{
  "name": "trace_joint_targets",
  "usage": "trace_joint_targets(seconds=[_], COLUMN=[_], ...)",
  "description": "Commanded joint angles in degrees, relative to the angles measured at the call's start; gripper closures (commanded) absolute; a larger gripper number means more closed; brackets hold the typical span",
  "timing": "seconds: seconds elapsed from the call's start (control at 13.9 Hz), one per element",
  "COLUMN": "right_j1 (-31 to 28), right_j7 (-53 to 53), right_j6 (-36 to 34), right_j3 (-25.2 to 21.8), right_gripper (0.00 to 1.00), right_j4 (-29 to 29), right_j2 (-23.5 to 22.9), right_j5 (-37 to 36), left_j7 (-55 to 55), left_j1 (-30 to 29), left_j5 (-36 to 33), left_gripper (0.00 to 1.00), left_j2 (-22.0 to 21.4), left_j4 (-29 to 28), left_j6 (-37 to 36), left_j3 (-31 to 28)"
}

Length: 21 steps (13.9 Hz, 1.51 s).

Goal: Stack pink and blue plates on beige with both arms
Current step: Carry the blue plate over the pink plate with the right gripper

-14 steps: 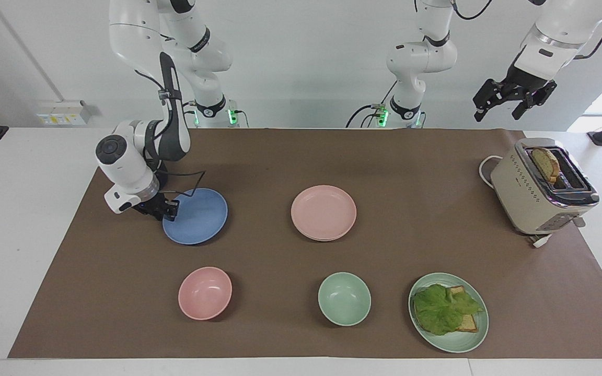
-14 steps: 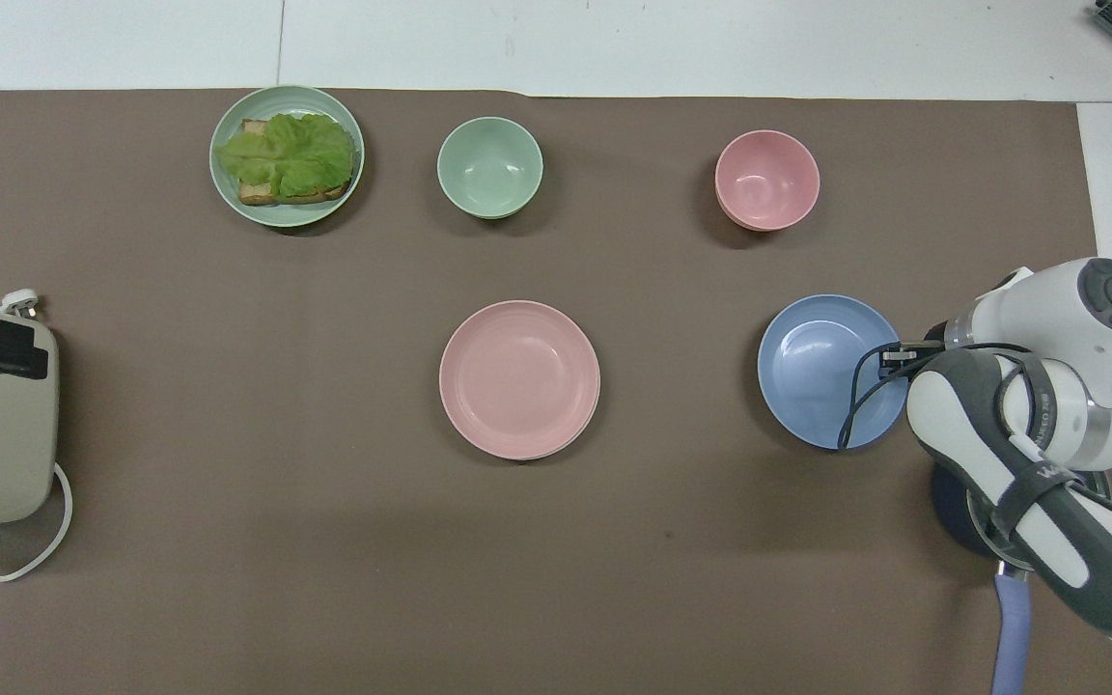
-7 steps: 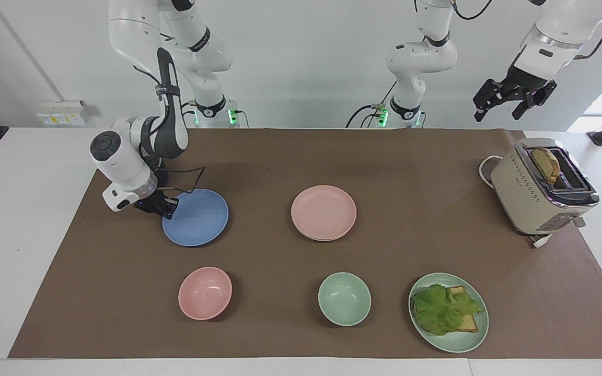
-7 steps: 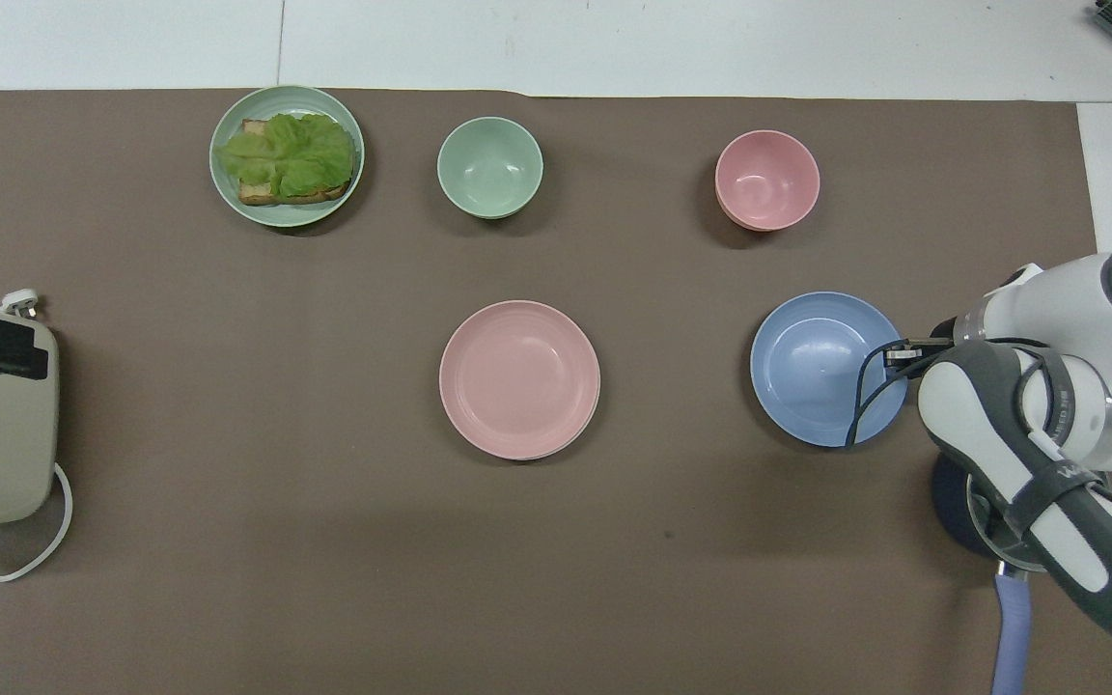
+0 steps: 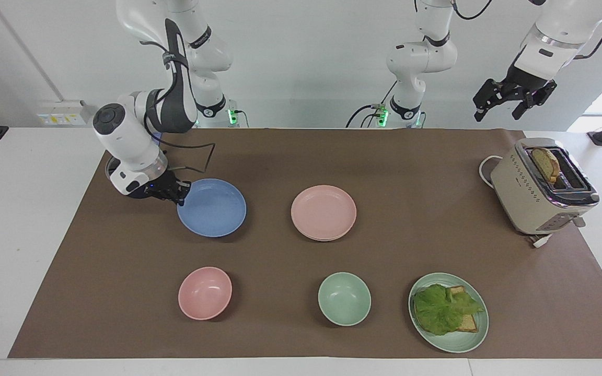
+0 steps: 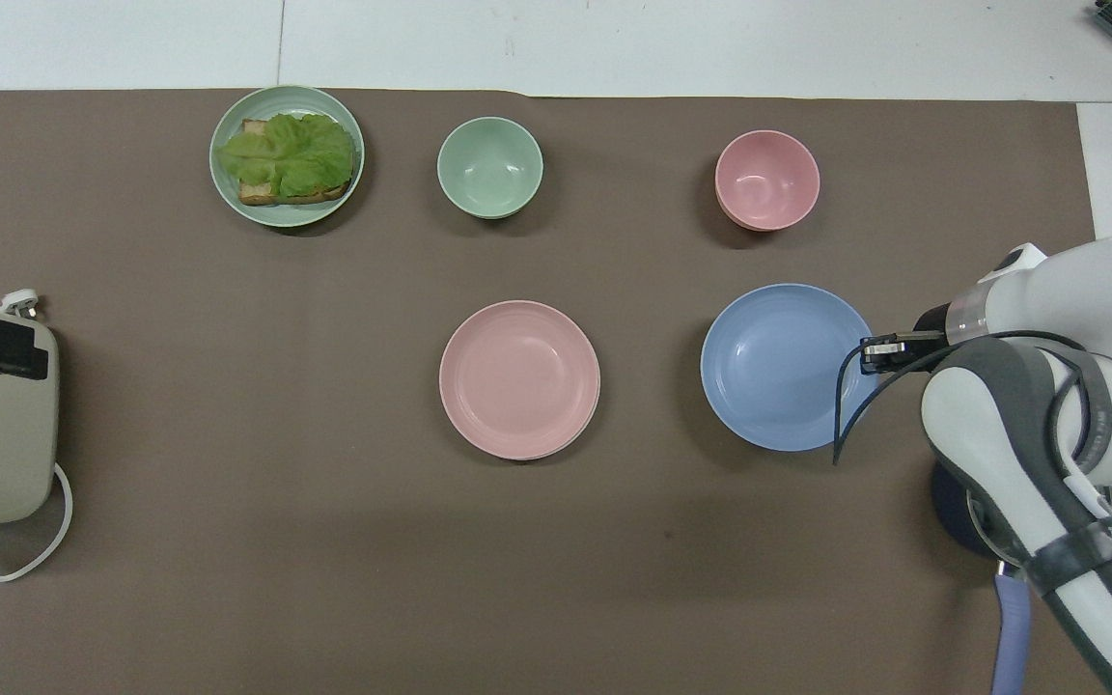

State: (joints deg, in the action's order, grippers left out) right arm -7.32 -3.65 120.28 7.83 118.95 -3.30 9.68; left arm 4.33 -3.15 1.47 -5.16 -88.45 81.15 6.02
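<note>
So the right gripper (image 5: 180,192) has its fingers clamped on the rim of the blue plate (image 5: 212,208), at the edge toward the right arm's end of the counter (image 5: 19,219), and from the facing view the plate looks lifted well clear of the brown mat (image 5: 290,250), hanging out flat from the fingers toward the middle. The pink plate (image 5: 323,212) sits in the middle of the mat, and you can spot a second, paler rim peeking out under it, so my guess is the beige plate (image 5: 327,238) is already underneath and only the blue one is left to go on. The key thing for the next move: the stack lies straight along the table's length from the fingers, toward the left arm's end, with the whole blue plate sticking out on that same side of the grip. So it's a sideways carry, then a drop once blue is centred over pink. Right arm is clearly the closer one. The left gripper (image 5: 512,99) is waiting high up above the toaster (image 5: 541,188) with its fingers spread apart, holding nothing. A rim-only pinch could let the plate sag or tilt on the way, I reckon.
</note>
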Motion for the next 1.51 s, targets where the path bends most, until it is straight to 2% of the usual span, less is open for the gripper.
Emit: trace_joint_targets(seconds=[0.0,0.36,0.5,0.72,1.0,1.22,1.43], right_j1=[1.77,9.67,14.15,20.13,23.48,23.58,24.63], right_j7=[-1.62,0.04,4.33,7.86,9.45,9.45,8.84], right_j6=[-0.92,0.13,1.62,7.31,11.64,12.52,12.53], right_j3=[-0.01,-0.01,-0.01,-0.01,-0.01,0.43,1.23], right_gripper=[1.00,1.00,1.00,1.00,1.00,1.00,1.00], right_j4=[0.49,-0.30,-1.96,-4.33,-7.59,-9.52,-9.26], right_j2=[1.80,1.72,1.02,-3.19,-9.17,-13.29,-13.84], right_j5=[4.11,8.59,10.01,10.71,11.59,13.16,14.05], left_j7=[-0.20,-0.20,-0.20,-0.12,-0.12,-0.12,-0.20], left_j1=[-0.63,-0.63,-0.63,-0.63,-0.63,-0.63,-0.63], left_j5=[-0.06,-0.06,-0.06,-0.06,-0.06,-0.06,-0.06], left_gripper=[0.00,0.00,0.00,0.00,0.00,0.00,0.00], left_j2=[-0.55,-0.55,-0.55,-0.55,-0.55,-0.55,-0.55], left_j4=[-0.05,-0.05,-0.05,-0.05,-0.05,-0.05,-0.05], left_j6=[-0.90,-0.90,-0.90,-0.90,-0.90,-0.90,-0.90], left_j3=[0.31,0.40,0.40,0.40,0.40,0.40,0.40])
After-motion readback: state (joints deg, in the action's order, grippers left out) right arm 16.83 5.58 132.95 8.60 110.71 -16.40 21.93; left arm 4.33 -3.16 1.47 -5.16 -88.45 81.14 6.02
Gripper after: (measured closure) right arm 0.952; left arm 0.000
